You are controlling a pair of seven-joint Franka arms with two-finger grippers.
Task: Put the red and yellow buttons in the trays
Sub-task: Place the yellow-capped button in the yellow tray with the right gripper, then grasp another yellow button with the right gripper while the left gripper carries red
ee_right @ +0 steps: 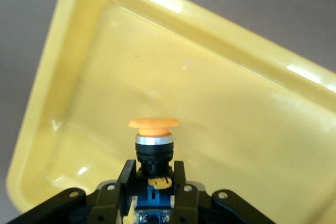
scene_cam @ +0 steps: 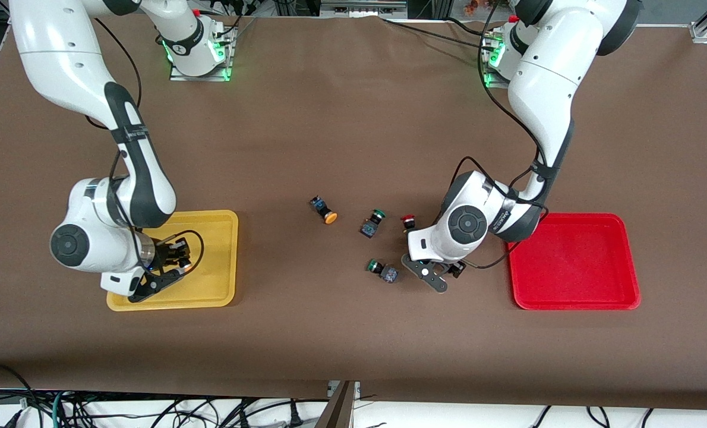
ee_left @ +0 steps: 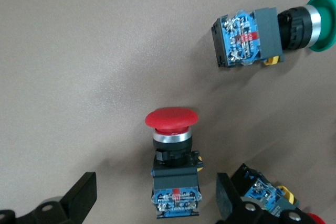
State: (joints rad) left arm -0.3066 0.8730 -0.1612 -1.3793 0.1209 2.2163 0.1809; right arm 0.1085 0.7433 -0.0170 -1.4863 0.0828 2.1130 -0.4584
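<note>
Right gripper (ee_right: 152, 195) is over the yellow tray (scene_cam: 226, 255), at the right arm's end of the table, with its fingers clamped on the blue body of an orange-yellow button (ee_right: 153, 145), so the cap sticks out past the fingertips above the tray floor. The left gripper (ee_left: 155, 198) is down near the table in the middle cluster with its jaws spread wide and nothing gripped; in the left wrist view a red button (ee_left: 173, 161) sits right between the two fingers, cap pointing away from the wrist. A second red-capped one (ee_left: 273, 198) is just beside one finger, mostly cut off at the frame edge. From the front view a red-capped button (scene_cam: 408, 222) shows beside the left arm's wrist, though I can't tell which of the two it is. The other orange-yellow button (scene_cam: 324, 211) lies on its side on the bare table between the trays. Two green-capped switches are there too, one (scene_cam: 372, 223) close to that red cap and one (scene_cam: 383, 270) nearer the front camera, just beside the left gripper. The red tray (scene_cam: 573, 300) sits at the left arm's end.
</note>
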